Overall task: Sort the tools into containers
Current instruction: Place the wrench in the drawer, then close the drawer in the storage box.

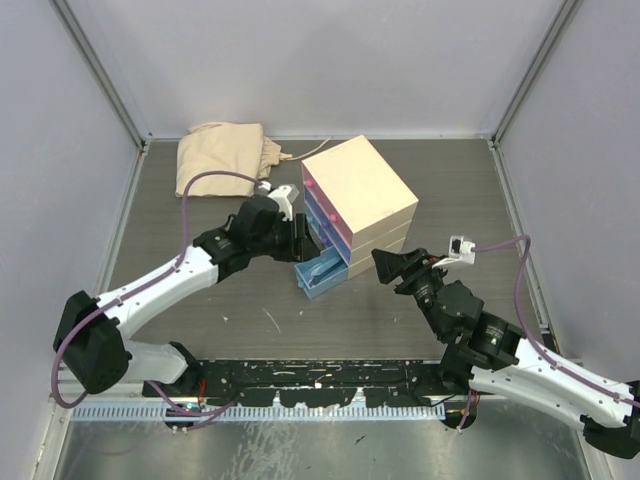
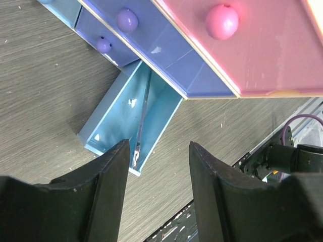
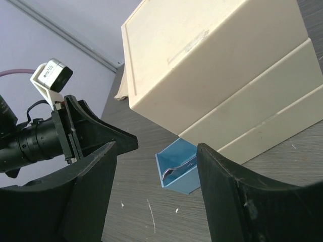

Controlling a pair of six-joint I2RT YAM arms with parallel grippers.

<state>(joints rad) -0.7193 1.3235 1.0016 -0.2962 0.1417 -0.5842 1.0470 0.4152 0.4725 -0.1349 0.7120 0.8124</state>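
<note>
The cream chest [image 1: 362,188] stands mid-table, its drawer fronts facing my left arm. The pink drawer [image 2: 262,55] and the blue drawer [image 2: 166,50] are pushed in. The light-blue drawer [image 1: 318,280] is pulled out at the bottom. A silver spanner [image 2: 143,113] lies along it, and it also shows in the right wrist view [image 3: 177,169]. My left gripper [image 1: 299,240] is open and empty, close to the drawer fronts above the open drawer [image 2: 116,108]. My right gripper [image 1: 386,263] is open and empty beside the chest's near side. The other tools are out of view.
A beige cloth bag [image 1: 225,155] lies at the back left of the table. Grey walls enclose the table on three sides. A black rail [image 1: 320,380] runs along the near edge between the arm bases.
</note>
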